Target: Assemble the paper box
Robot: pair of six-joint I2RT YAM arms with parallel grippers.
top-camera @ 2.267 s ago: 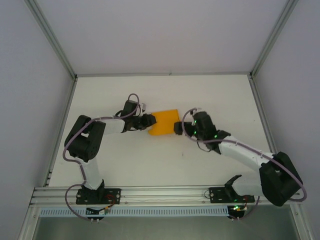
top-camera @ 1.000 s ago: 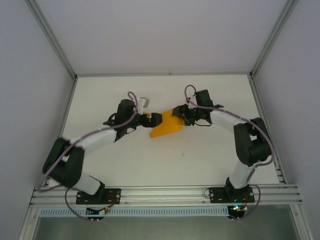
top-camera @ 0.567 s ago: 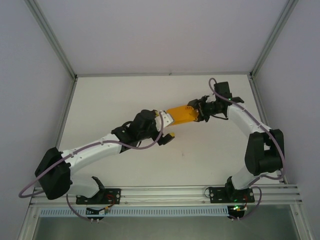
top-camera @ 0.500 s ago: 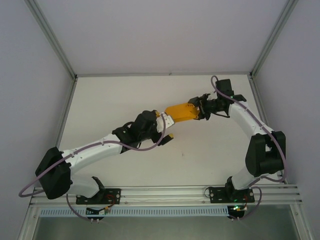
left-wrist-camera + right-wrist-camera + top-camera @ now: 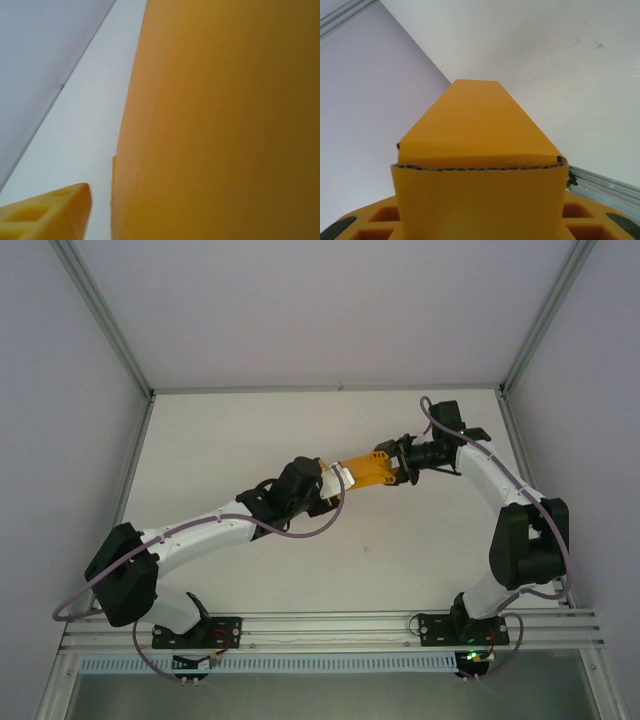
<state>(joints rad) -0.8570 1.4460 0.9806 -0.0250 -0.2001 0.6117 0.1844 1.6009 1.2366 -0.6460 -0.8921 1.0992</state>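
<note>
Paper box: the orange-yellow thin-card paper box [image 5: 366,471] is a short, partly formed sleeve lying between the two grippers, toward 1 o'clock from the middle of the white table [image 5: 230,440]. Its long axis runs from 8 o'clock to 2 o'clock in the overhead view.
Box height: it looks lifted clear of the table, though I cannot be sure from above.
Right gripper: the right gripper [image 5: 401,461] is at the box's 2 o'clock end. In its wrist view the yellow ribbed fingers [image 5: 592,220] sit on either side of the card, with a corrugated cut edge and a folded panel straight ahead.
Left gripper: the left gripper [image 5: 334,483] meets the box's 8 o'clock end. Its wrist view has the card pressed close and one yellow finger [image 5: 47,215] at 7 o'clock. Its jaws are open and closing, not yet clenched.
Step in hand: probably squaring the sleeve or pushing an end flap home, though I cannot tell whether the right gripper is bracing the box or letting go.
Doing it well: make the left grip firm but not crushing, since thin card buckles. Press with the left along the box's long axis, flat against the flap and on the crease line.
Risk: an off-axis push could twist the box out of the fingers or dent a wall.
</note>
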